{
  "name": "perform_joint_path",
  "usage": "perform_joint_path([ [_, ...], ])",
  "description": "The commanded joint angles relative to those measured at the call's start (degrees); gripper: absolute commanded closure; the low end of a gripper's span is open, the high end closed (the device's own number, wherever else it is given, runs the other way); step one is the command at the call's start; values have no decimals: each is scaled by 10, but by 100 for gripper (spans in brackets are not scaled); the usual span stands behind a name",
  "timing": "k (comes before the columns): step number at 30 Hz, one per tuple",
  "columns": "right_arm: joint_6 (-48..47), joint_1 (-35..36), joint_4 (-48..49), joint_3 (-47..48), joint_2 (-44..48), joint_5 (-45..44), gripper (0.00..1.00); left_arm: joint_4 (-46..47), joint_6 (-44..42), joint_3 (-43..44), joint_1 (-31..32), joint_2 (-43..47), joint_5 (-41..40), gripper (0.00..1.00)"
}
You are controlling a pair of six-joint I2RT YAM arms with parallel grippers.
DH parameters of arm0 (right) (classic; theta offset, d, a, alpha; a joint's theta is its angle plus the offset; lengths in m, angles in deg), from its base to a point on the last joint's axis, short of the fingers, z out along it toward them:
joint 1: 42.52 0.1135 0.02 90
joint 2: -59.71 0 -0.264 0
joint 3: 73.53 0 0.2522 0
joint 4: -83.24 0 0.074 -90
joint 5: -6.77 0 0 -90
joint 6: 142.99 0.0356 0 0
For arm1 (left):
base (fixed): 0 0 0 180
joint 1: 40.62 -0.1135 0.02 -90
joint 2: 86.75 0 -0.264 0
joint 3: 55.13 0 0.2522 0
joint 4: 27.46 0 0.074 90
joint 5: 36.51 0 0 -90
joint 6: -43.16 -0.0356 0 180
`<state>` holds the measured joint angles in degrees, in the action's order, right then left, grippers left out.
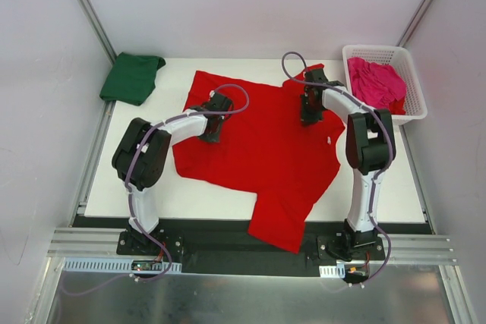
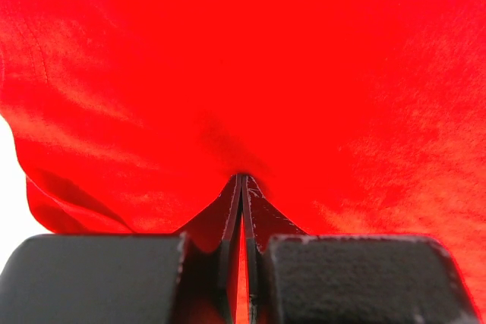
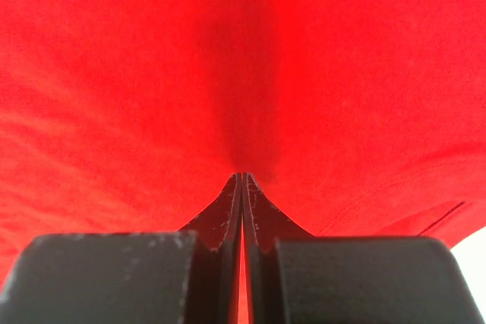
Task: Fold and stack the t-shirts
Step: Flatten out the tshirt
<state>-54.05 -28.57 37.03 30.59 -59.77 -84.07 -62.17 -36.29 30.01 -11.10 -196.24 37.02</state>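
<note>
Starting with the only container: the basket (image 1: 414,90) sits just off the far right corner of the red shirt (image 1: 258,149). It has the pink shirt (image 1: 376,83) bunched up inside, covering most of the bottom, and it doesn't look folded as far as we can tell.

The red shirt is the big thing here, spread open over the middle of the table (image 1: 205,195). Its long axis runs left to right across the table, slightly skewed. We read the little notch on its right edge as the neckline, so the collar points right and the hem points left. One sleeve sticks out toward the far side and the other toward the near side. The near one hangs over the table's front edge onto the dark strip by the arm bases. The shirt is mostly flat, with a few wrinkles.

The left hand (image 1: 210,136) is down on the left part of the red shirt, near the hem end. In the wrist view we see its fingers pressed right together with red cloth just under the tip, and the fabric lies smooth there. The right hand (image 1: 307,119) is on the far right part of the shirt, by the far sleeve. Same deal there: it's shut tight over smooth red cloth.

The green shirt (image 1: 133,77) lies well off the red shirt's far left corner, folded into a rough block and not touching it.
</note>
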Motion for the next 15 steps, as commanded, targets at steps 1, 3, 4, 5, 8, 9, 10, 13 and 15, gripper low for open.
perform_joint_path([
  [1,-23,-2,-39,48,-22,-17,98,-19,31,9,-5,-31,49,100],
  [3,-26,-3,-44,67,-31,-17,98,-22,34,11,-5,-34,55,100],
  [4,-30,-2,-50,74,-42,-17,98,-21,37,13,-6,-38,59,100],
  [5,-32,-3,-53,81,-46,-17,98,-21,37,14,-6,-40,60,100],
  [8,-39,-3,-67,111,-65,-11,98,-28,39,12,-5,-41,63,100],
  [9,-39,-4,-69,117,-69,-9,98,-29,40,10,-5,-40,63,100],
  [10,-41,-5,-73,128,-73,-8,98,-31,44,2,-5,-33,64,100],
  [13,-44,-9,-80,152,-87,-1,98,-34,54,-20,-6,-14,72,100],
  [15,-46,-12,-85,167,-100,3,98,-34,56,-39,-5,-5,69,100],
])
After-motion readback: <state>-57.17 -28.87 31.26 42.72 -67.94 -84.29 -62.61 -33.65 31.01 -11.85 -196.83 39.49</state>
